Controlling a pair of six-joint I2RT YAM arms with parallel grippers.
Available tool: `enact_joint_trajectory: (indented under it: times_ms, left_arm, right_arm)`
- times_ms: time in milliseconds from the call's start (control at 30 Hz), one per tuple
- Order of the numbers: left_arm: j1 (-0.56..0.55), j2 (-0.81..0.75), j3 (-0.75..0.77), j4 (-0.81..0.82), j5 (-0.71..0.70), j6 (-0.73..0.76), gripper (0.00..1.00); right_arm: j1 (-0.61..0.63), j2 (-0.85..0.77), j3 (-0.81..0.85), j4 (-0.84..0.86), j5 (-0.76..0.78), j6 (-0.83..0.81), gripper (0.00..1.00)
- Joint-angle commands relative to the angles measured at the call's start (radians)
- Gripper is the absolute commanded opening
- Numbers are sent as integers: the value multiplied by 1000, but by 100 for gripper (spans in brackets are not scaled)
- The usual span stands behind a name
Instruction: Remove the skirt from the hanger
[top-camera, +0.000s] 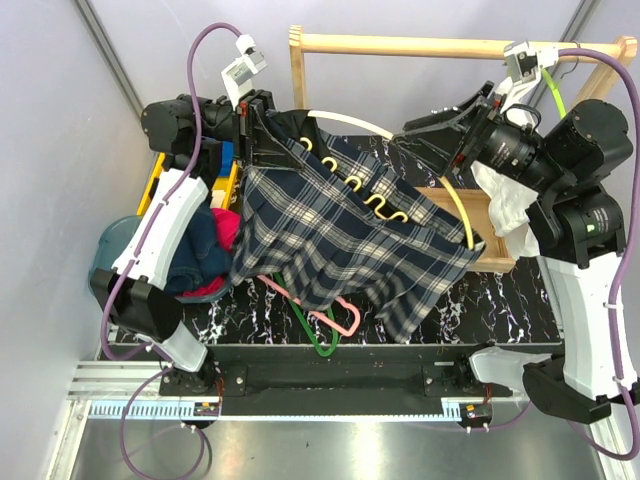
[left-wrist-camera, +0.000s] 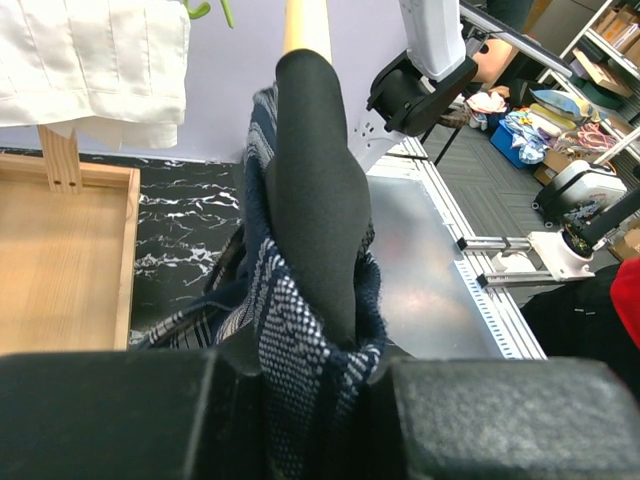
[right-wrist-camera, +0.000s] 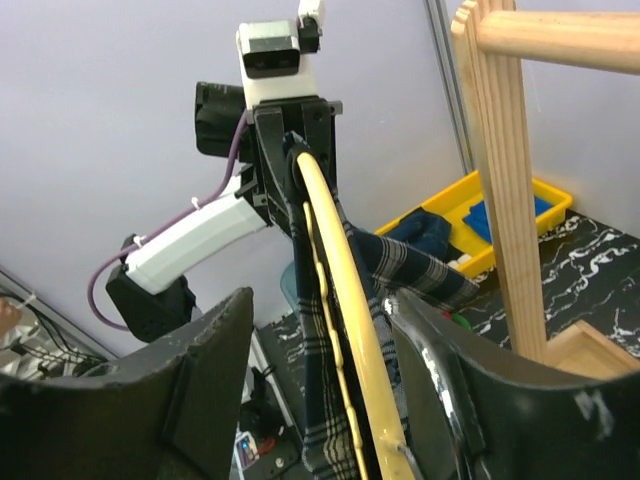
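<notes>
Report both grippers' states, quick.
Left gripper: shut, clamped on the top of the skirt.
Right gripper: open, fingers standing either side of the hanger, not gripping it.

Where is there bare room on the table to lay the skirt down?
The table is bare at its front right, between the skirt and the right arm. The wooden tray looks bare too, where visible. Crowded: the left, by the yellow bin of clothes, and the front middle, where the pink hanger and green hanger lie.
</notes>
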Motion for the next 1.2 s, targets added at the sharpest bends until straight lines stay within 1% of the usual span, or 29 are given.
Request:
enact_joint_trajectory:
  times_ms: [0,67,100,200,333,467,533,667,767,800,867,967,1000,1033,1067,1100,1133,1167]
  left_arm:
    - [24,-27,35,0,-14,11,0]
    - [29,-35,36,-3,-17,11,0]
    - [32,-40,33,-2,-21,13,0]
    - [39,-53,32,-2,-25,11,0]
    - [45,-66,53,-17,-36,16,0]
    - [52,-73,73,-46,-60,34,0]
    - [52,-70,78,-49,-65,34,0]
    - [50,-64,84,-60,-68,37,0]
    - [44,-69,64,-60,-73,37,0]
    - [41,-69,56,-60,-74,39,0]
    - [30,-70,36,-57,-74,39,0]
    - [29,-61,32,-71,-77,43,0]
    - [29,-58,36,-78,-79,46,7]
    - [30,-57,50,-123,-79,63,19]
    - [38,-50,58,-143,-79,69,36]
    - [44,-52,58,-147,-77,69,61]
    - [53,-50,58,-146,-77,65,72]
    - [77,-50,58,-146,-74,59,79]
  right_arm:
    - [6,-15,52,-114,-39,-77,66]
    - [6,-7,84,-172,-43,-121,65]
    - [6,-1,97,-239,-42,-138,65]
    - [6,11,105,-315,-43,-192,65]
    - [6,-35,5,-304,-17,-214,66]
    - [6,-73,-81,-235,-19,-186,65]
    - [6,-72,-80,-224,-20,-181,64]
    - [6,-67,-78,-163,-23,-163,58]
    - [6,-72,-90,-88,-20,-129,41]
    - [6,-72,-92,-70,-16,-120,20]
    - [6,-75,-109,-15,-8,-97,0]
    - [6,-84,-123,22,6,-82,0]
    - [6,-82,-121,23,6,-80,0]
    - [6,-85,-121,21,7,-80,0]
    - [6,-87,-121,21,10,-82,0]
    - [6,-91,-121,23,32,-86,0]
    - [6,-98,-115,23,44,-94,0]
    - [6,-101,-109,17,56,-117,0]
